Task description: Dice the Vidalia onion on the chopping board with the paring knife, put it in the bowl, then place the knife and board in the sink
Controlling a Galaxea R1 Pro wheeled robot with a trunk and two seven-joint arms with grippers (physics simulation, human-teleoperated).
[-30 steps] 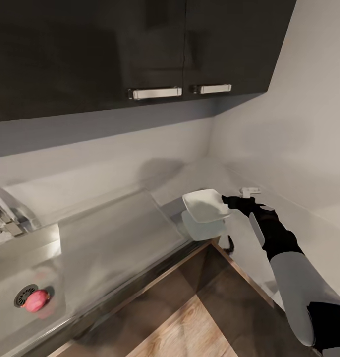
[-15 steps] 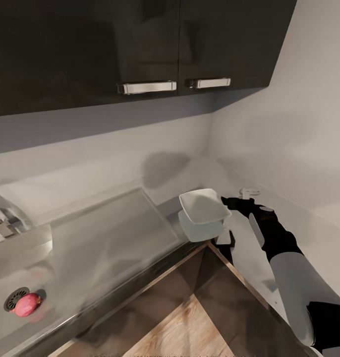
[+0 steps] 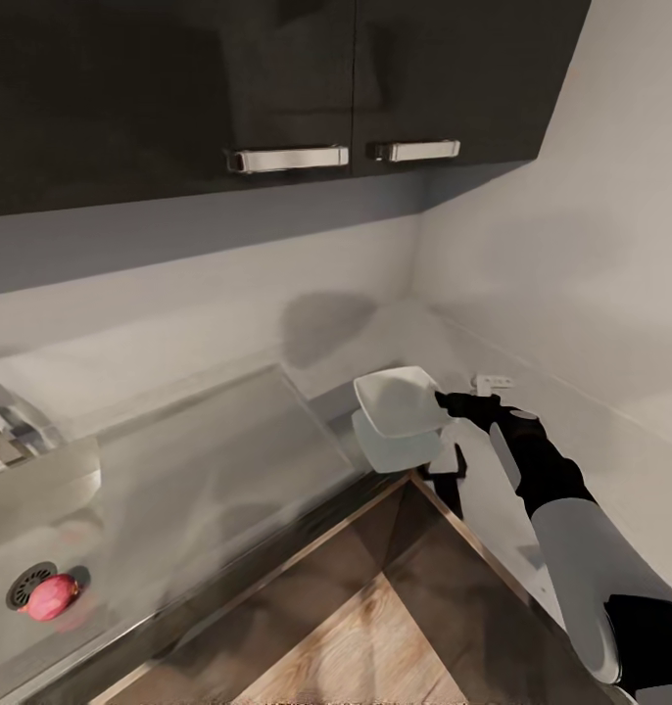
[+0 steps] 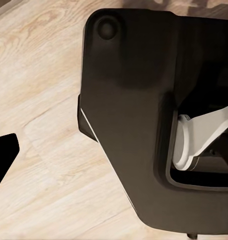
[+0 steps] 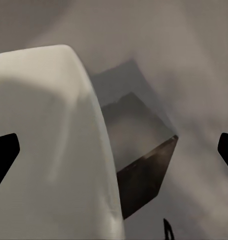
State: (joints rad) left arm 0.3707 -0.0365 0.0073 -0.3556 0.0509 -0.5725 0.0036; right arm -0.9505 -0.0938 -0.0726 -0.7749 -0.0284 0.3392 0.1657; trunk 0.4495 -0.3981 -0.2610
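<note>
The right jaws (image 3: 442, 399) were open beside the bowl (image 3: 400, 400), which stood on the countertop (image 3: 228, 460) near the inner corner, its pale reflection directly beneath it. In the right wrist view the bowl's white flank (image 5: 49, 145) lay close against the camera. The left jaws' state could not be told: the left wrist view showed wood floor (image 4: 39, 100) and the robot's dark base (image 4: 138, 110).

The onion (image 3: 50, 597) lay in the sink (image 3: 42, 509) beside the drain (image 3: 29, 583), well apart from the bowl. The step in hand appeared to be getting into position to fetch the onion before any cutting. The next move called for reaching for the onion.
</note>
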